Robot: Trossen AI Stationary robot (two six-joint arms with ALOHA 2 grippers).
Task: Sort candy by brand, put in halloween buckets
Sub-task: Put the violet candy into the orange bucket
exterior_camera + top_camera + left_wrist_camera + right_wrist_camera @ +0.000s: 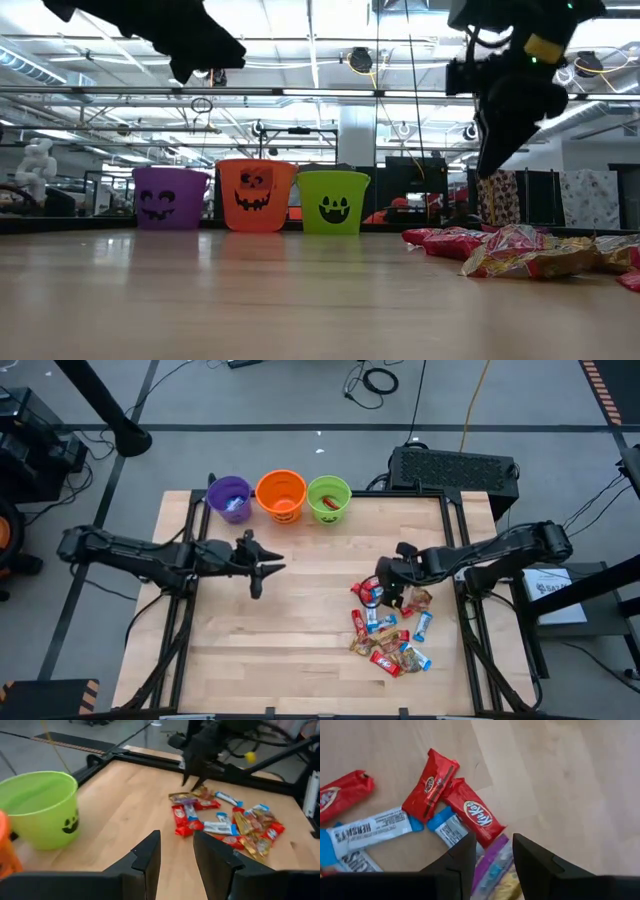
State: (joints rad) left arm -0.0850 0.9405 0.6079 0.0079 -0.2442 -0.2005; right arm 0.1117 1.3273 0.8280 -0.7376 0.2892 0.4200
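Purple bucket (230, 498) holds some pale candy, the orange bucket (281, 495) nothing, the green bucket (329, 499) a red bar. The left gripper (268, 569) hovers mid-table, fingers parted and empty. The right gripper (393, 590), parted and empty, hangs over the candy pile (390, 632); most sorting remains.

In the overhead view, the candy (388, 630) wrappers are too small to read. The right tool (392, 596) covers part of the pile.
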